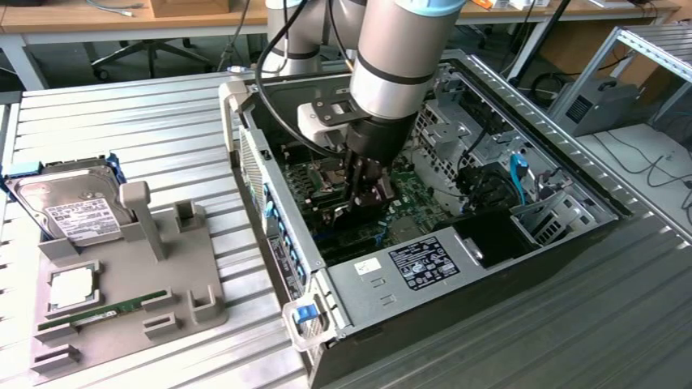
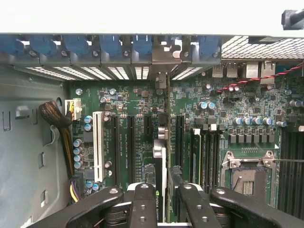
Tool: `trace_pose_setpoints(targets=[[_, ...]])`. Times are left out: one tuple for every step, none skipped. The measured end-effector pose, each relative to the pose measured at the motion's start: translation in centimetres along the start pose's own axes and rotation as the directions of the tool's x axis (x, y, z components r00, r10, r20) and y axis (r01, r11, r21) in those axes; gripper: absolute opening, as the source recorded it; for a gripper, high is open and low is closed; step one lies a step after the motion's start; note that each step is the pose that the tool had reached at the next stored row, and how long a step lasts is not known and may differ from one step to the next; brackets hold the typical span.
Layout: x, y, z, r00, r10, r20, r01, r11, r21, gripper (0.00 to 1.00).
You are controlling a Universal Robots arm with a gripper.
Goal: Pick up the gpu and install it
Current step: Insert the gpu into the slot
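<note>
In the exterior view, the arm reaches down into the open computer case (image 1: 433, 267), which lies on its side on the ribbed metal table (image 1: 141, 130). The gripper (image 1: 365, 188) hangs low over the green motherboard (image 1: 416, 207), and a dark card, the gpu (image 1: 373, 197), sits between its fingers, standing on edge just above the board. Off to the exterior view's left, well apart from the case, a grey fixture tray (image 1: 190, 275) carries a silver hard drive (image 1: 70, 207) and a narrow memory stick (image 1: 103, 312). In the wrist view, the black fingers (image 2: 142, 204) are clamped on either side of the gpu (image 2: 160, 156), seen edge-on; the card runs away from the gripper toward the rear slot openings (image 2: 161, 61) and stands over the motherboard's (image 2: 247, 109) dark expansion slots (image 2: 130, 147), beside a white slot (image 2: 98, 147).
</note>
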State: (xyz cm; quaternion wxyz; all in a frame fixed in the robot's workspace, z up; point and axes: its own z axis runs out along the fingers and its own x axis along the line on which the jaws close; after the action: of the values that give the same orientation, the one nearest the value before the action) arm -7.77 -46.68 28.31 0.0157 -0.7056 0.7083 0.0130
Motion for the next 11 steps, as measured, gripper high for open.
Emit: trace_pose_setpoints(targets=[[0.0, 0.0, 0.0, 1.0, 0.0, -0.0001, 0.0, 1.0, -0.0001, 0.25], [0.0, 0.0, 0.0, 1.0, 0.0, -0.0001, 0.0, 1.0, 0.0, 0.25], [0.0, 0.0, 0.0, 1.0, 0.0, 0.0, 0.0, 1.0, 0.0, 0.25], [0.0, 0.0, 0.0, 1.0, 0.0, 0.0, 0.0, 1.0, 0.0, 0.25], [0.0, 0.0, 0.01, 1.0, 0.0, 0.0001, 0.0, 1.0, 0.0001, 0.25], [0.0, 0.0, 0.01, 1.0, 0.0, 0.0001, 0.0, 1.0, 0.0, 0.27], [0.0, 0.0, 0.01, 1.0, 0.0, 0.0001, 0.0, 1.0, 0.0001, 0.27], [0.0, 0.0, 0.01, 1.0, 0.0, 0.0001, 0.0, 1.0, 0.0, 0.33], [0.0, 0.0, 0.02, 1.0, 0.0, 0.0001, 0.0, 1.0, 0.0001, 0.33], [0.0, -0.01, 0.13, 1.0, 0.0, 0.0006, 0.0, 1.0, 0.0003, 0.33], [0.01, 0.0, 0.26, 1.0, 0.0, 0.0004, 0.0, 1.0, 0.0002, 0.33]])
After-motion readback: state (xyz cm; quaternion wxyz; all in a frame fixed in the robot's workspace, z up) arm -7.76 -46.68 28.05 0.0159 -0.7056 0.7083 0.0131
